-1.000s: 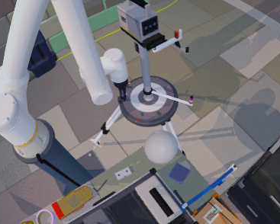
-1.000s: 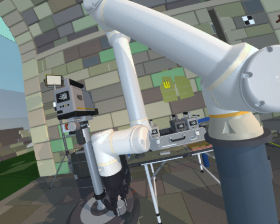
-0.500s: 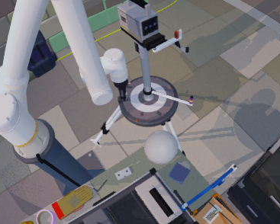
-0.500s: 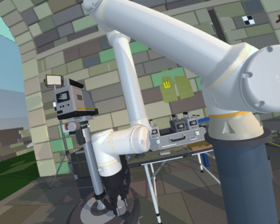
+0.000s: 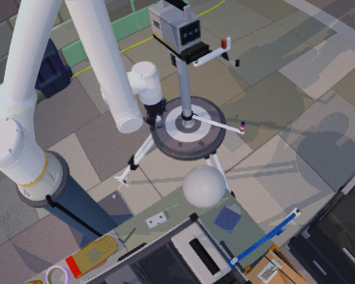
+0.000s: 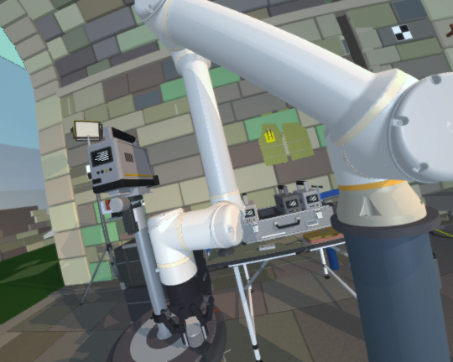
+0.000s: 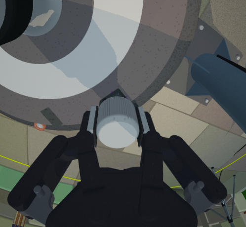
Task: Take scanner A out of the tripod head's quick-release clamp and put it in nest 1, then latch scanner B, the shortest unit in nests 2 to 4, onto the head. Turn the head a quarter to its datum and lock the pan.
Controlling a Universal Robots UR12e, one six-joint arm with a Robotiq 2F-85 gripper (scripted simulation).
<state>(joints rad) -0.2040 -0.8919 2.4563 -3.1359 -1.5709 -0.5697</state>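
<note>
The pan lock knob [image 7: 116,122] is mostly hidden by my wrist from the side camera. It is a ribbed grey cylinder at the rim of the round pan plate [image 5: 189,127]. My gripper [image 7: 116,125] has a finger pad on each side of the knob and grips it [image 6: 193,334]. A grey scanner [image 5: 174,25] sits on the tripod head atop the column [image 5: 183,89]. Its clamp lever [image 5: 212,54] sticks out to the right. Three scanners [image 6: 293,201] stand in the case [image 6: 287,222] on the table.
My blue pedestal [image 6: 394,289] stands to the left of the tripod. A folding table [image 5: 181,217] carries a white sphere [image 5: 204,186], a blue pad and a white printer-like box. A thin pointer rod [image 5: 218,124] reaches off the plate's right edge.
</note>
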